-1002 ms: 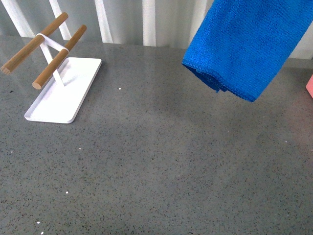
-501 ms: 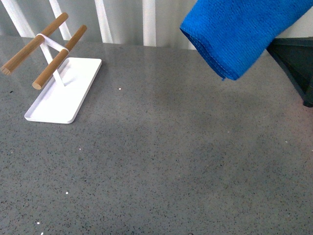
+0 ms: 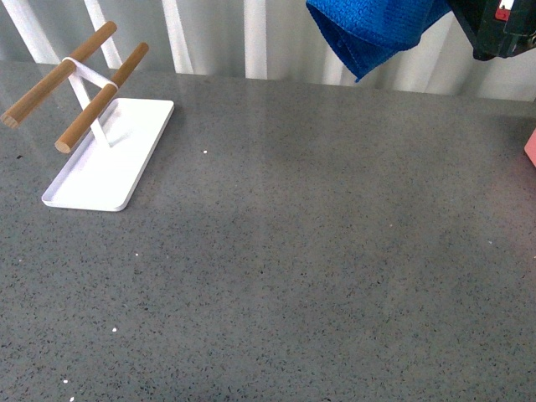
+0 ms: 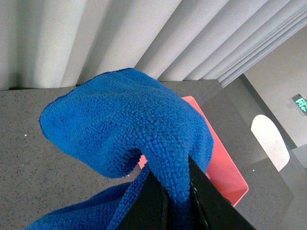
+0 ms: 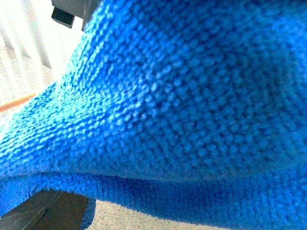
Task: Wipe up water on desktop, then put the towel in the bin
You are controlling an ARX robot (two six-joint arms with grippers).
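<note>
Clamping the towel aloft, the left gripper hangs near the pink bin. The desktop looks dry, so only binning seems left. The towel hides the right gripper's state.

the towel and the dark arm beside it are cut off by the front view's top edge. the pink bin sits partly behind the towel. blurred towel fills the right wrist view, so the right gripper's jaws cannot be made out.

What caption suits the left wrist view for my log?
Left gripper pinches the blue towel aloft, with the pink bin on the grey desktop beyond.
</note>
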